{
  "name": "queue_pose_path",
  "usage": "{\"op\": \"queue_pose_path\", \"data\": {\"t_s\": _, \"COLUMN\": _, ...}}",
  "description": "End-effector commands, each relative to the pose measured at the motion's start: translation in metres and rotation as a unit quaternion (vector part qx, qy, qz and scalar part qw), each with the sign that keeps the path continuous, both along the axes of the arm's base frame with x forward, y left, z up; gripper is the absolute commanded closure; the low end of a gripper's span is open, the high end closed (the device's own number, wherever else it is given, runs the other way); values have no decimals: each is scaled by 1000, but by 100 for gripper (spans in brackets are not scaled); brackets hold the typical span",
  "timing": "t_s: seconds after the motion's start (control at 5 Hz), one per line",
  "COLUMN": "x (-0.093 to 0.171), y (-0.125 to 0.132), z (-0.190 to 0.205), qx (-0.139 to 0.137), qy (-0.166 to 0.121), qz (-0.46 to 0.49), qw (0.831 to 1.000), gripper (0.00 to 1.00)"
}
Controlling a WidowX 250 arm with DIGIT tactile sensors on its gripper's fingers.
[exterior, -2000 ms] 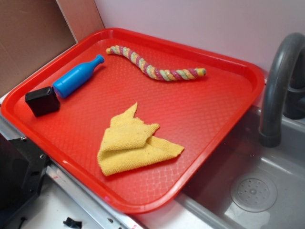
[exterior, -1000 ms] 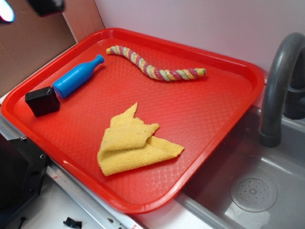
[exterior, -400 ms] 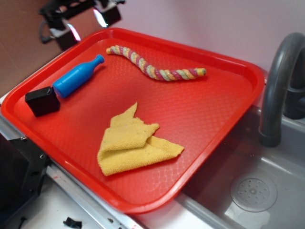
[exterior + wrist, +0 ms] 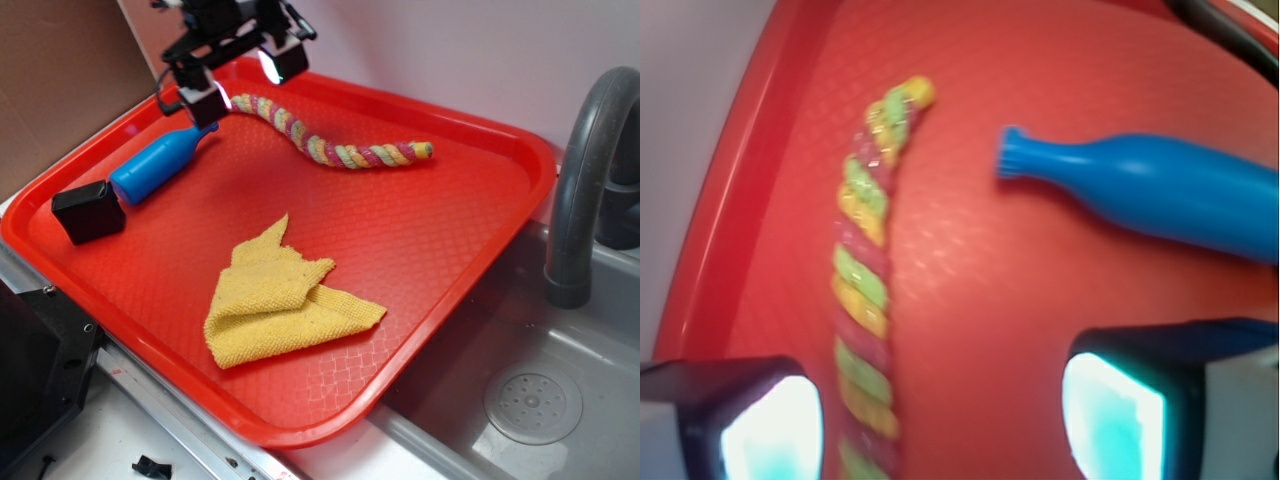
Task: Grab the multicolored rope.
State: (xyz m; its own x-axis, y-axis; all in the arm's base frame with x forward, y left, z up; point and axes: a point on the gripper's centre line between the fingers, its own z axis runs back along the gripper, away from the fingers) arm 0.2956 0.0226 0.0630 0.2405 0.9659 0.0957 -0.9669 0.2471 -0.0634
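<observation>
- Gripper (image 4: 238, 72) hovers with jaws spread wide and empty, above the tray's far-left corner.
- Nearest the exterior camera: a folded, nubbly yellow cloth (image 4: 285, 298), then a smooth blue bottle (image 4: 160, 164).
- Farthest, the multicolored rope (image 4: 330, 135), twisted and floppy, runs along the far edge of the red tray (image 4: 470, 230); its left end sits just under the gripper.

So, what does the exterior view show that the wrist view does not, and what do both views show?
Only the exterior view shows the folded yellow cloth, the black box, the grey faucet, the sink, and the whole multicolored rope from end to end.

Only the wrist view shows, close up, that one rope end lies apart from the blue bottle mouth, with bare tray between them.

Both show the rope, the bottle, the red tray and the open tool, hovering near the rope's end by the bottle.
</observation>
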Motion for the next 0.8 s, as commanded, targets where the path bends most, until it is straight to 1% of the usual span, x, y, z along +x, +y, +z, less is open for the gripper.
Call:
{"op": "queue_pose_path", "data": {"t_s": 0.0, "x": 16, "y": 8, "z": -18, "qx": -5, "qy": -3, "qz": -15, "qw": 1000, "gripper": 0}}
{"op": "queue_pose_path", "data": {"t_s": 0.2, "x": 20, "y": 4, "z": -30, "qx": -1, "qy": 9, "qz": -19, "qw": 1000, "gripper": 0}}
{"op": "queue_pose_path", "data": {"t_s": 0.4, "x": 21, "y": 1, "z": -33, "qx": -11, "qy": 9, "qz": -23, "qw": 1000, "gripper": 66}}
{"op": "queue_pose_path", "data": {"t_s": 0.6, "x": 19, "y": -1, "z": -33, "qx": -12, "qy": 7, "qz": -25, "qw": 1000, "gripper": 100}}
